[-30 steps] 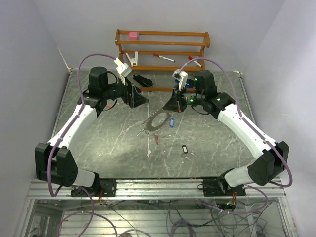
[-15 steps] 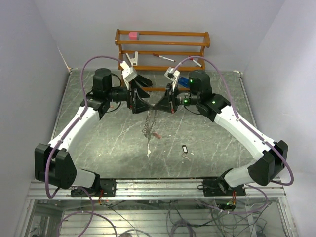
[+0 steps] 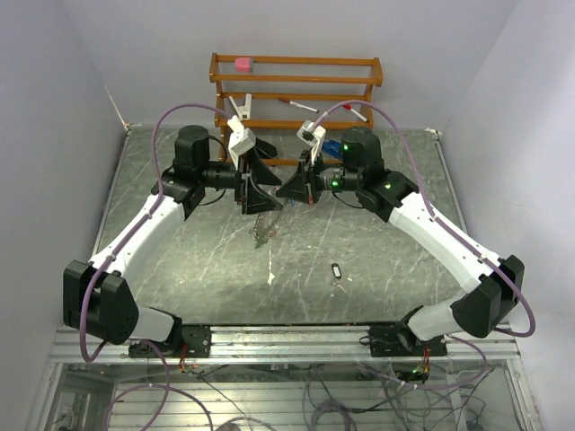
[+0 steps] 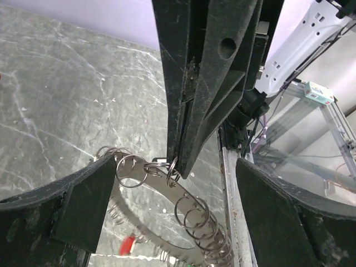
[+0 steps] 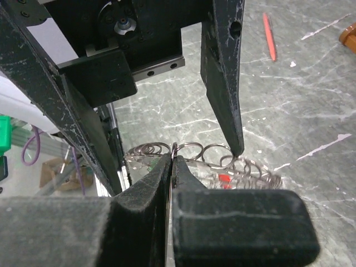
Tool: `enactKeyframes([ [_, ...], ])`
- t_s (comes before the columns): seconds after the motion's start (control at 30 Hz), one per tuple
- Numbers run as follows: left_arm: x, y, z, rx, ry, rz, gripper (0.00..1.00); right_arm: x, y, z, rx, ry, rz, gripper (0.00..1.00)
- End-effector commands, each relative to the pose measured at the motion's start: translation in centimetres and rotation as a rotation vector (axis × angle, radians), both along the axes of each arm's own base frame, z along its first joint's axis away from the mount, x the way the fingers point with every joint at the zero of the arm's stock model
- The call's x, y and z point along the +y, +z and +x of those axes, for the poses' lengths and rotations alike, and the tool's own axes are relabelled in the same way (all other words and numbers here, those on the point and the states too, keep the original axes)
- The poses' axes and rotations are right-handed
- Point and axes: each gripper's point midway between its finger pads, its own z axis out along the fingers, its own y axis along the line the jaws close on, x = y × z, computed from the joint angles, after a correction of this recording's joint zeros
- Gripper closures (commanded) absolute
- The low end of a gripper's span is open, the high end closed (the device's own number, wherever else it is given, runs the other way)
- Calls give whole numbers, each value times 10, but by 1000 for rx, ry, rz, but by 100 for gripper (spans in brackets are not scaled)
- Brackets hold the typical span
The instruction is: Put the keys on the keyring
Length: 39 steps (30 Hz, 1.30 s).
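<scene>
Grey, thin and fringed with small metal loops, the large metal keyring (image 4: 192,214) is held clear of the dark marbled table (image 3: 180,260). It is pinched at one rim loop between the pressed-together fingers of the right gripper (image 5: 171,161). The left gripper (image 3: 260,180) is set facing it, jaws spread wide about the ring; contact cannot be confirmed. The step is judged to be bringing the left gripper to grasp the ring, as no key is held. A small key with a black tag (image 3: 336,269) lies well apart, nearer the front edge, and stays on the table for now. Open table is available around it, and the wooden rack (image 3: 296,90) bounds the far side.
</scene>
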Motion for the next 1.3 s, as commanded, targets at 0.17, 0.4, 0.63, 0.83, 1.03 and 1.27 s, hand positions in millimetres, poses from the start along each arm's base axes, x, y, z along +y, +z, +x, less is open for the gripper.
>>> enactKeyframes([
  [0.17, -5, 7, -20, -54, -98, -18, 8, 3, 32, 3, -77, -16, 62, 100],
  [0.4, -4, 5, -19, -64, -87, -4, 21, 3, 34, -1, -78, -12, 73, 100],
  [0.63, -2, -2, -15, -84, -54, 35, 55, 0, 34, -2, -80, -16, 69, 100],
  [0.83, 0, -4, -17, -88, -50, 47, 51, -2, 34, -2, -89, -24, 60, 100],
  [1.03, 0, -2, -18, -87, -61, 43, 42, -6, 34, -2, -104, -34, 47, 100],
  [1.27, -1, -1, -15, -90, -53, 47, 57, -9, 35, -4, -108, -36, 46, 100],
])
